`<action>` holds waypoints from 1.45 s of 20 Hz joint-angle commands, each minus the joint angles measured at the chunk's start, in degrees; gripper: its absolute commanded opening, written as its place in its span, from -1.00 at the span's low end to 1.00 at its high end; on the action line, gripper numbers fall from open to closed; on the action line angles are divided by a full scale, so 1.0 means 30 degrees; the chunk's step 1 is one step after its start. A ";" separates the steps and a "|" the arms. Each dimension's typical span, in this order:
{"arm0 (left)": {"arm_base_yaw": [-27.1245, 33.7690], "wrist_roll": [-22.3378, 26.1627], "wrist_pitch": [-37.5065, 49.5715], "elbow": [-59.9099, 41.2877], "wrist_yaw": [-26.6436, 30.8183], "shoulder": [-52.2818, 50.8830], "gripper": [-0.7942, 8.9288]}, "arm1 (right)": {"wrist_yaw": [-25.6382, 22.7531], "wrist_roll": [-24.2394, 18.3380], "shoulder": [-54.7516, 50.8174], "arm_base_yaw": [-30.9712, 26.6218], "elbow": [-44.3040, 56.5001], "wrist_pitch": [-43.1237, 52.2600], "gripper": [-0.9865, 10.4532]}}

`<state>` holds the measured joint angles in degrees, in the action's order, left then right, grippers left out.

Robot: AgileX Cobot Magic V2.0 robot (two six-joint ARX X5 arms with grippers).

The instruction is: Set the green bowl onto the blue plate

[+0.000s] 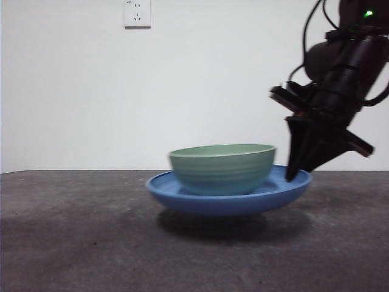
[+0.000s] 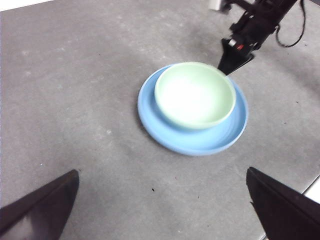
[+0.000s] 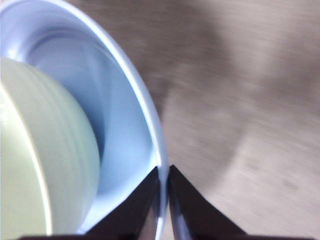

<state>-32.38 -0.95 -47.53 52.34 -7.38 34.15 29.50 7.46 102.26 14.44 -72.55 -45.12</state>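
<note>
At table centre, the green bowl (image 1: pixel 222 167) sits inside the blue plate (image 1: pixel 182 193), offset toward the plate's 12 o'clock in my left wrist view. My right gripper (image 3: pixel 164 186) pinches the plate's rim at roughly 1 o'clock, jaws nearly together; my left gripper (image 2: pixel 162 205) waits spread and empty. I judge both pieces stiff, glazed, slippery and breakable, best held by the rim. The table (image 1: pixel 73 237) is dark grey and matte; a plain white wall carries a socket (image 1: pixel 137 13).

In the right wrist view the bowl (image 3: pixel 40 150) and plate (image 3: pixel 120 110) are blurred and cut off by the edge.
</note>
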 commanded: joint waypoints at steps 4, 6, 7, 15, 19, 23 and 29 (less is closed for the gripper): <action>-0.0087 0.0036 0.0299 0.0219 -0.0051 0.0087 0.45 | 0.0721 0.2353 0.0459 0.1887 -0.0459 0.2149 -0.80; -0.0087 0.0036 0.0291 0.0219 -0.0044 0.0087 0.45 | 0.0816 0.2725 0.0765 0.2353 -0.0459 0.2579 -0.80; -0.0087 0.0036 0.0284 0.0219 -0.0044 0.0087 0.45 | 0.0831 0.2834 0.1049 0.2477 -0.0459 0.2674 -0.80; -0.0087 0.0036 0.0255 0.0219 -0.0044 0.0066 0.45 | 0.0801 0.2608 0.3220 0.3024 -0.0459 0.2929 -0.80; -0.0087 0.0036 0.0255 0.0219 -0.0044 0.0066 0.45 | 0.0772 0.2353 0.3220 0.3016 -0.0459 0.2907 -0.78; -0.0109 0.0036 0.0204 0.0219 -0.0051 0.0066 0.45 | 0.0663 0.2222 0.2630 0.2980 -0.0539 0.2892 -0.57; -0.0510 0.0029 0.0087 0.0219 -0.0044 0.0066 0.45 | -0.1654 0.2200 -0.0772 0.2783 -0.1246 0.0765 -0.11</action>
<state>-33.47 -0.95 -47.77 52.34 -7.38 34.15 24.73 14.81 99.33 22.59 -75.29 -42.63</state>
